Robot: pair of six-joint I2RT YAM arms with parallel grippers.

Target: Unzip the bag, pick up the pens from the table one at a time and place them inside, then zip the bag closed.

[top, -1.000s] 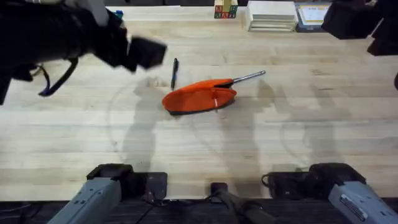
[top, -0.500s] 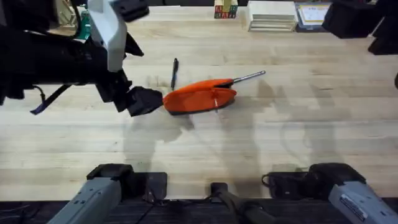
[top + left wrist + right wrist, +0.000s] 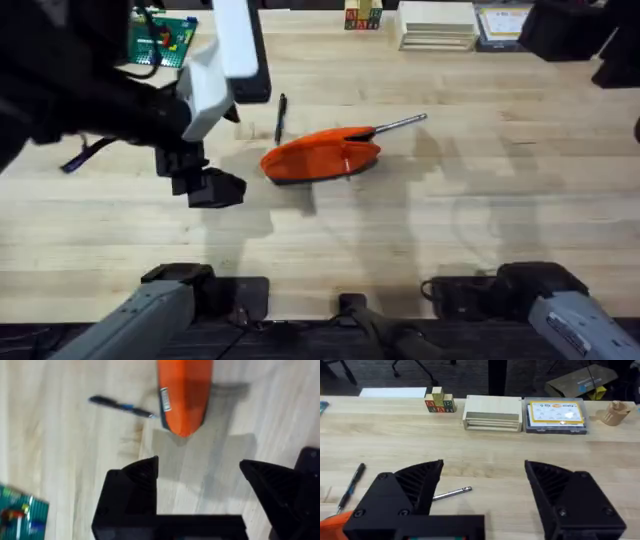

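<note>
Pale wooden table held the orange bag at centre frame, a silver pen poking from its right end and the black pen lying just upper left. Both the left gripper and right gripper gaped empty. A low approach risked shoving the pouch aside.

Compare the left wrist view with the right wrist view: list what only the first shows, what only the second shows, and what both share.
Left wrist only: a green circuit board and the open left gripper.
Right wrist only: the silver pen, letter blocks, a wooden box, a clear case, and the open right gripper.
Both: the orange bag, the black pen, and the table.
</note>
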